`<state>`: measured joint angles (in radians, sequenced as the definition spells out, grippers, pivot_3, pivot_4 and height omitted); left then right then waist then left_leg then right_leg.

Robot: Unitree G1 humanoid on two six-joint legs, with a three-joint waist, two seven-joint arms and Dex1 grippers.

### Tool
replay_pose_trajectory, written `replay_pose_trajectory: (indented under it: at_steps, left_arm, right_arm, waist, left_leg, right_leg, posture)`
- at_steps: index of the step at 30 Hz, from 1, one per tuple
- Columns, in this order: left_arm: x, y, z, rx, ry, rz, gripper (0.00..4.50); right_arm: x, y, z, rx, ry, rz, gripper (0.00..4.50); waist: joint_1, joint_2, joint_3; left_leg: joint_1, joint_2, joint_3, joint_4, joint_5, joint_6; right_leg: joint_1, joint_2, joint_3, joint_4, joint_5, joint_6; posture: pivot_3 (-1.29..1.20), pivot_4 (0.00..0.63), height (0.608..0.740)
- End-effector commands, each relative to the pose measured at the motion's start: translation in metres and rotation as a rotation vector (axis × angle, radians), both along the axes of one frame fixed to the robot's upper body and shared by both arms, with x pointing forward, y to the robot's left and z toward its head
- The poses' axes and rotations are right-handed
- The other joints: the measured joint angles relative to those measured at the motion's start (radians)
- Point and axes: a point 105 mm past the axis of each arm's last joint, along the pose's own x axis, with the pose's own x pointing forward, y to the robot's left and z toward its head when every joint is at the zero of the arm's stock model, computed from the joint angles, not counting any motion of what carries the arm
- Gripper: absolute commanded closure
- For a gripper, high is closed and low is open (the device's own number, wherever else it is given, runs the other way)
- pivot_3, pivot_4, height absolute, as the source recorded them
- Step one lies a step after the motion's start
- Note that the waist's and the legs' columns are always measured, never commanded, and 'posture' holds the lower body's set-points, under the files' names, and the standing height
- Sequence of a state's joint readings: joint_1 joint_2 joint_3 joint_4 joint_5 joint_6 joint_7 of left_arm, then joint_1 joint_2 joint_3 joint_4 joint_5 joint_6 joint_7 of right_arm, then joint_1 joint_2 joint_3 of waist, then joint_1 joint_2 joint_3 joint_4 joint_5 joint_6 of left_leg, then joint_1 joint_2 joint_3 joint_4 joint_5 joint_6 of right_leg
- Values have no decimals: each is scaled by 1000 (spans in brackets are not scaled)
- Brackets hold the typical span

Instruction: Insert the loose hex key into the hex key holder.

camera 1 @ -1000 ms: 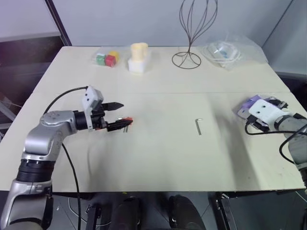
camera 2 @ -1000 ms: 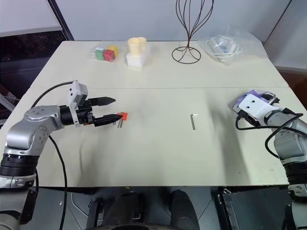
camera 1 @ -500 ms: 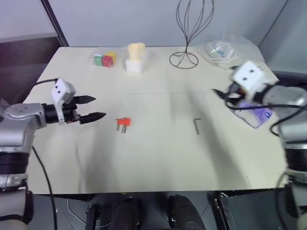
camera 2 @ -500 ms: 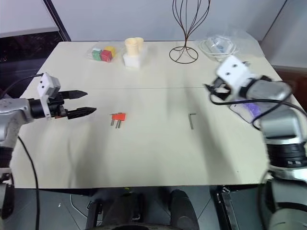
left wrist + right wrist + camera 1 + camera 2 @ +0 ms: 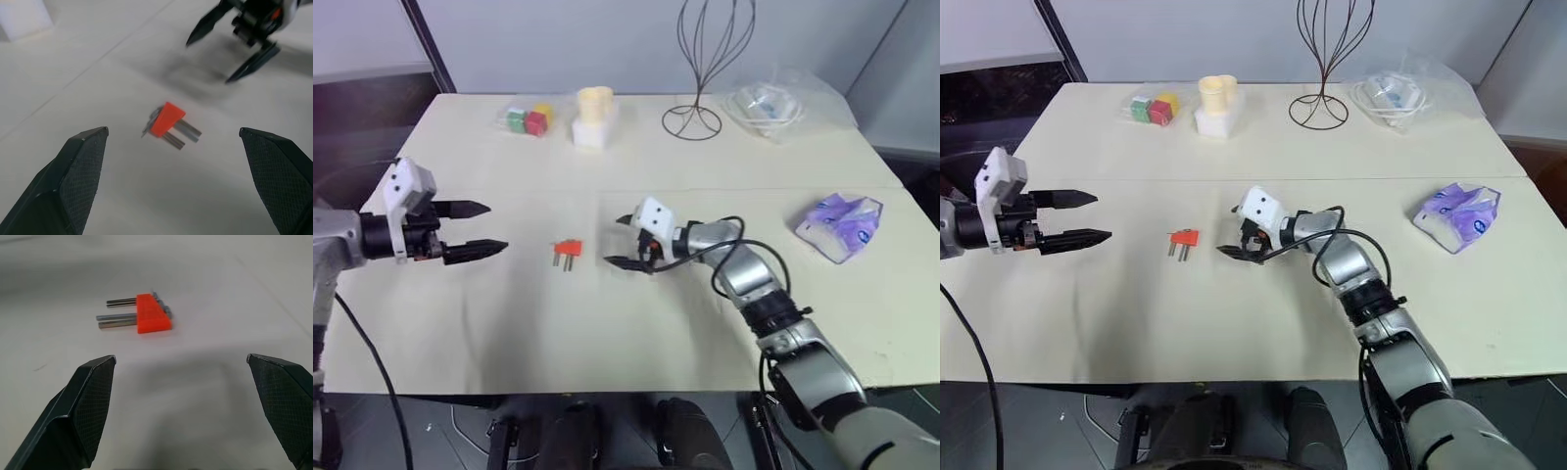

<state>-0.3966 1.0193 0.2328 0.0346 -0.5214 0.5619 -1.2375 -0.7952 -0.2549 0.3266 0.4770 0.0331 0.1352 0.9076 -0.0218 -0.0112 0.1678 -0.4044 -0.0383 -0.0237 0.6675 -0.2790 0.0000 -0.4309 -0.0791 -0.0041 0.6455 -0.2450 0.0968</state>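
i am holding both my left gripper (image 5: pixel 478 228) and right gripper (image 5: pixel 619 241) wide apart and empty. the hex key holder (image 5: pixel 568 248) is lying centre-left, unfilled; the loose hex key is hiding somewhere, so insertion is pending.

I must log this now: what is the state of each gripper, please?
Left gripper: open, holding nothing.
Right gripper: open, holding nothing, facing the hex key holder.
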Motion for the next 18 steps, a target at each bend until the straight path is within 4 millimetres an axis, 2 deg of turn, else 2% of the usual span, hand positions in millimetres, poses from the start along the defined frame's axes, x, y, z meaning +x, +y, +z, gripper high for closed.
replay_pose_trajectory:
  at_steps: [1, 7, 11, 18]
  left_arm:
    - [-7, -4, 11, -20, -51, 8, 0]
    - [-15, -8, 5, -40, -43, 29, 0]
    - [-20, -10, 2, -42, -20, 26, 0]
    - [-28, -7, -8, 16, 22, 17, 0]
  right_arm:
    - [4, 22, 6, 25, -50, 55, 51]
    - [9, 44, -1, 31, -50, 93, 51]
    - [10, 52, -7, 10, -42, 104, 51]
    - [13, 65, -12, -23, -18, 97, 51]
  waist:
    - [-5, 0, 0]
    - [-19, 0, 0]
    - [-24, 0, 0]
    - [-26, 1, 0]
  left_leg:
    - [0, 0, 0, 0, 0, 0]
    - [0, 1, -2, -1, 1, -3]
    - [1, 0, -2, -2, 5, -9]
    - [1, 1, -2, -4, 5, -10]
  right_leg:
    - [0, 0, 0, 1, 0, 0]
    - [-2, 0, 0, 2, 0, 0]
    - [-3, -1, 1, 2, 0, 0]
    - [-4, -1, 1, 2, 0, 0]
  posture:
    - [0, 150, 740]
    - [0, 150, 740]
    - [0, 150, 740]
    - [0, 150, 740]
